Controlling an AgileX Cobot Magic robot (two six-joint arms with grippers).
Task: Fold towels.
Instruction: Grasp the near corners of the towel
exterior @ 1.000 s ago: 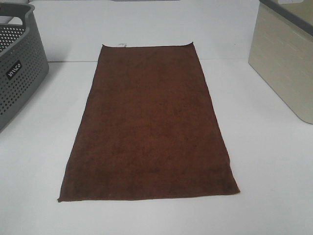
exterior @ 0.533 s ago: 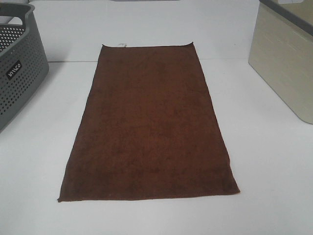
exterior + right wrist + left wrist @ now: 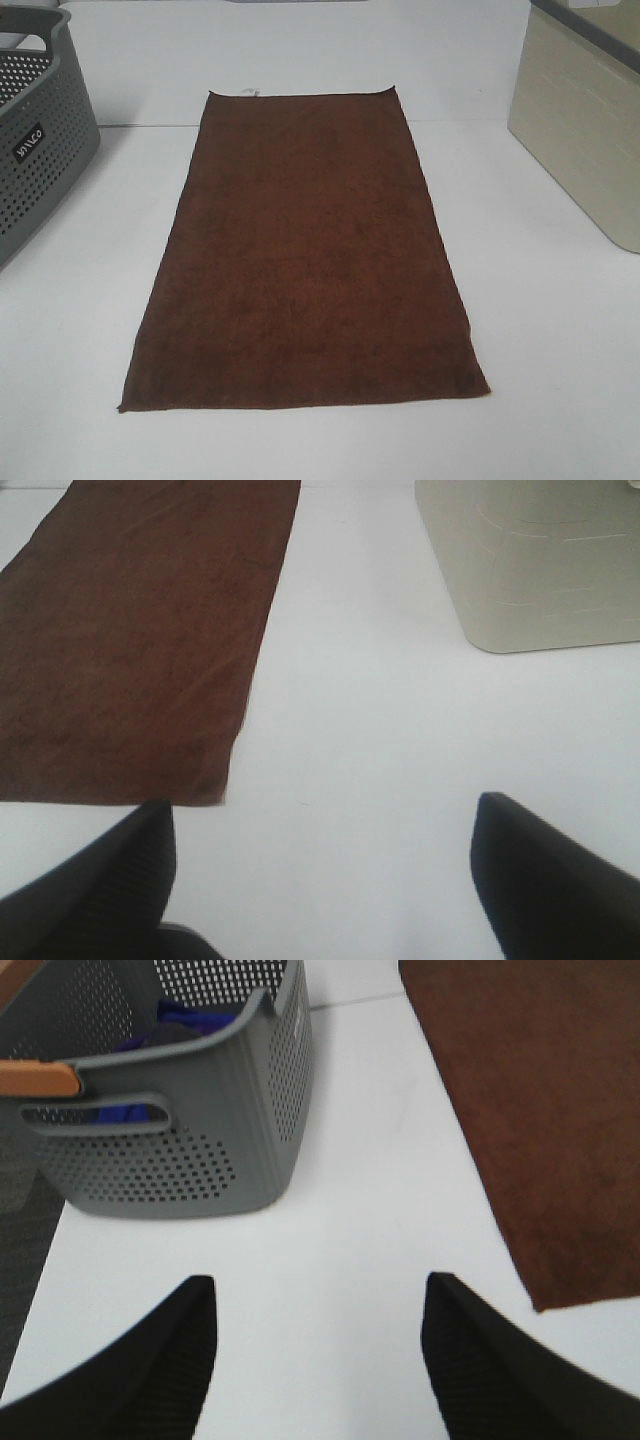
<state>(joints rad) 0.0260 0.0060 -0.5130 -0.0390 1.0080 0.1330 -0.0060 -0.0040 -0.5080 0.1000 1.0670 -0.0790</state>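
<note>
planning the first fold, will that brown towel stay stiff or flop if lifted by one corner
Probably floppy: the towel lies thin and flat on the white table, edges slightly wavy. Likely light for its size, as it looks like one thin layer. Its fuzzy surface may grip, so pushing could bunch it rather than slide it.

A dark reddish-brown towel (image 3: 305,255) lies flat and unfolded down the middle of the white table (image 3: 540,330), between a grey perforated basket (image 3: 40,130) at the left edge and a beige bin (image 3: 585,130) at the right edge.
</note>
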